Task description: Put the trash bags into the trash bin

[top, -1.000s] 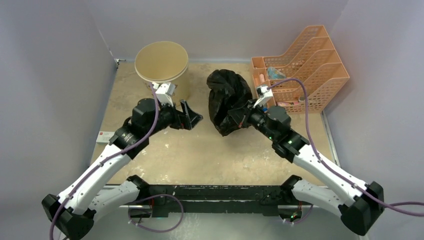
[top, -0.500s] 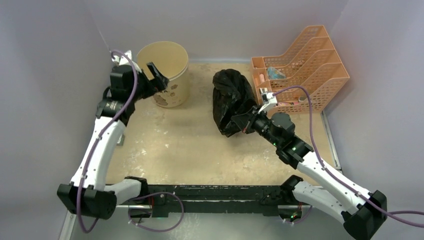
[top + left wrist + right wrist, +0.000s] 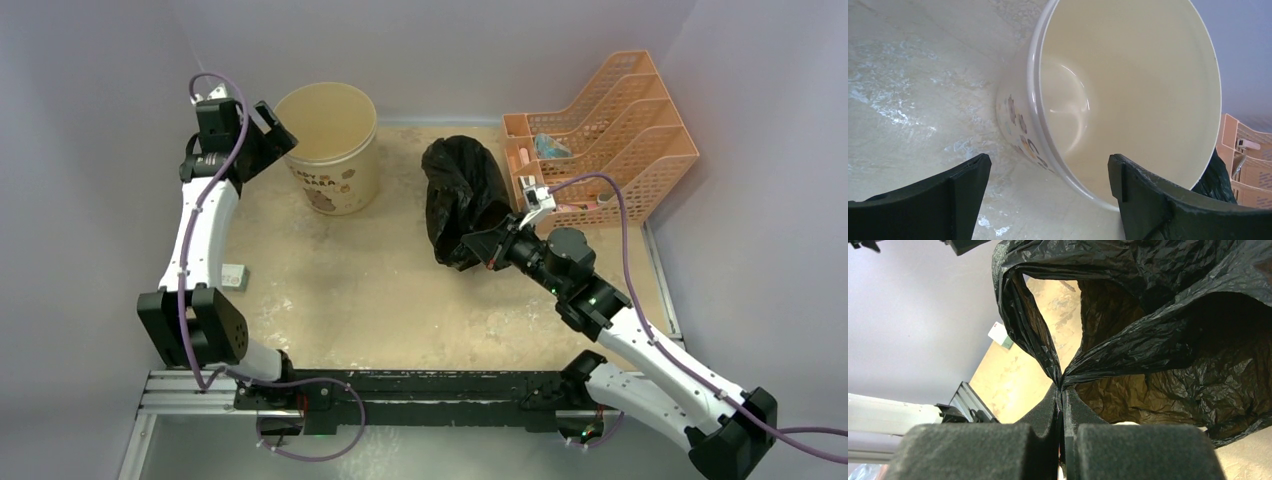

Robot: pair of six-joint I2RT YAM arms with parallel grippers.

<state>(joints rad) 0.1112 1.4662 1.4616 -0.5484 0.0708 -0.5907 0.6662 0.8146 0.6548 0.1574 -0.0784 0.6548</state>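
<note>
The right gripper (image 3: 1062, 390), clamped shut, grips the crinkly black plastic trash bag (image 3: 462, 190) bulging far-left of it. The left gripper (image 3: 268, 135), wide open and empty, sits just left of the cream cylindrical bin (image 3: 335, 185).

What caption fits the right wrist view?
Right gripper shut on a fold of the black bag, table showing through its opening.

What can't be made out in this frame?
Lettering on the trash bin: too small in the top view, too oblique in the left wrist view.
Contents of the orange organiser: too small, top view.
Whether the right hand pinches a handle or plain film of the trash bag: crumpled folds hide it, right wrist view.
</note>
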